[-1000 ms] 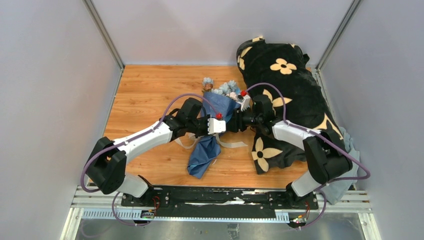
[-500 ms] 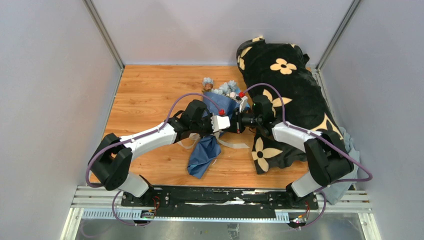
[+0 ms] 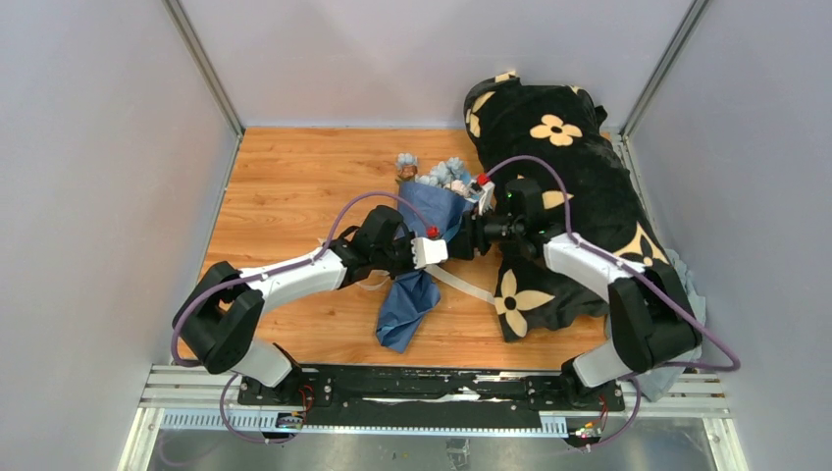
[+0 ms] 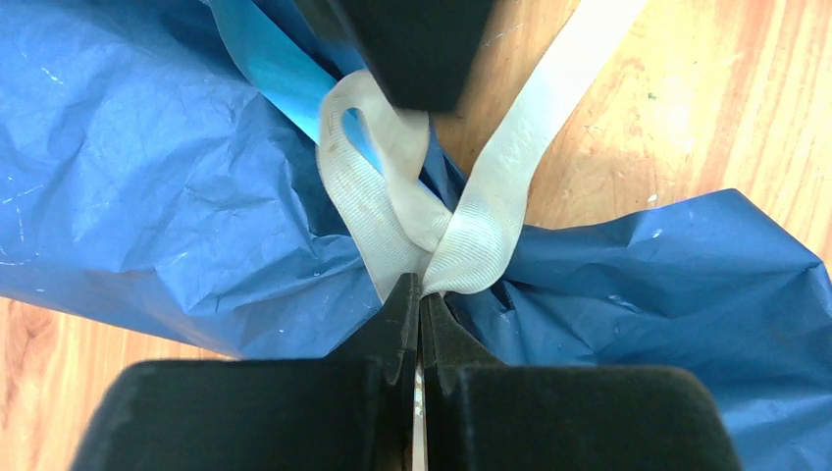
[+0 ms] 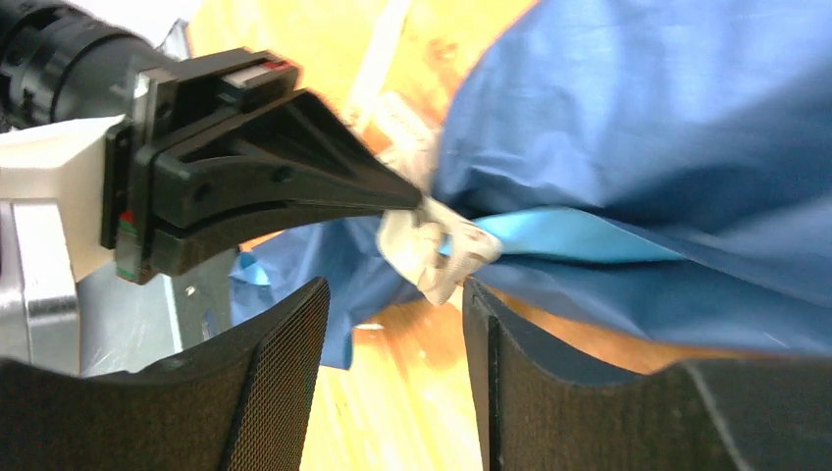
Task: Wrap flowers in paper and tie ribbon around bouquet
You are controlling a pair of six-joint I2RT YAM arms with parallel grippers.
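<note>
The bouquet (image 3: 428, 211) lies on the wooden table, a cone of crinkled navy paper (image 4: 147, 196) with the flowers (image 3: 438, 174) showing pale blue at its far end. The cream ribbon (image 4: 483, 231) crosses in a loose loop at the cone's narrow waist. My left gripper (image 4: 420, 290) is shut on the ribbon right at the crossing. Facing it, my right gripper (image 5: 392, 294) stands open just beside the loop (image 5: 432, 257), with nothing between its fingers. One ribbon tail (image 3: 473, 286) runs straight out toward the near right.
A black plush blanket (image 3: 574, 186) with cream flower prints fills the right side of the table, under my right arm. A grey-blue cloth (image 3: 689, 294) peeks out at its right edge. Grey walls close in the left, back and right sides.
My right gripper has opened. The left gripper shut on the ribbon. The ribbon tail now lies straight, and the cone's near end has shifted slightly right.
</note>
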